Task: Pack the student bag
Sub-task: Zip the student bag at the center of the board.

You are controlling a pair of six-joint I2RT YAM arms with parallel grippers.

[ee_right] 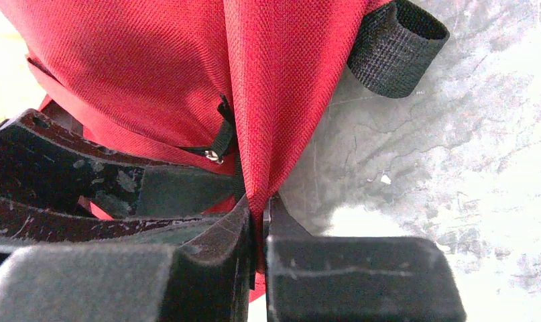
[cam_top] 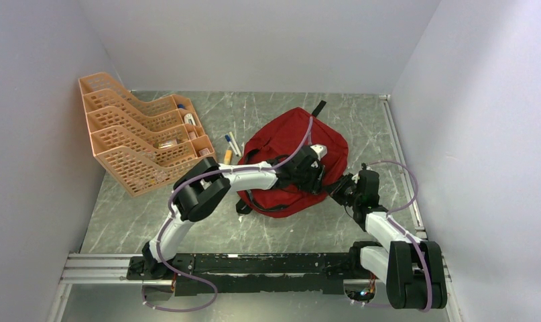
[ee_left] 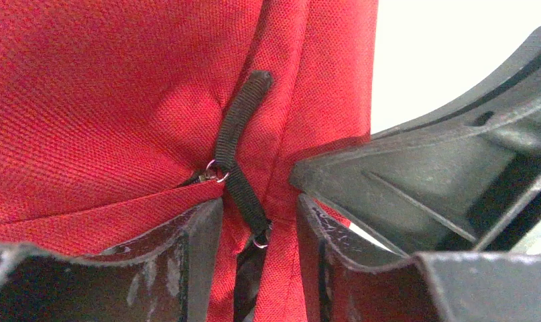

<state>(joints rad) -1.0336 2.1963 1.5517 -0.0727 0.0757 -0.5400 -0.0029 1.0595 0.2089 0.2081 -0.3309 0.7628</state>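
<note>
- Lying near the middle of a grey marbled tabletop (cam_top: pixel 120 215) is the large soft red fabric backpack (cam_top: pixel 281 137), right of an orange plastic tray rack (cam_top: pixel 130 144).
- A few loose pens (cam_top: pixel 230 144) lie between rack and backpack.
- The left gripper (ee_left: pixel 261 215) hangs over the backpack's near right side with its jaws partly apart, straddling a black woven zipper pull strap (ee_left: pixel 230 134) without pinching it.
- The right gripper (ee_right: pixel 261 211) is nearly closed, clamping a fold of the red fabric.
- A black webbing loop (ee_right: pixel 398 43) sticks out just beside that fold.
</note>
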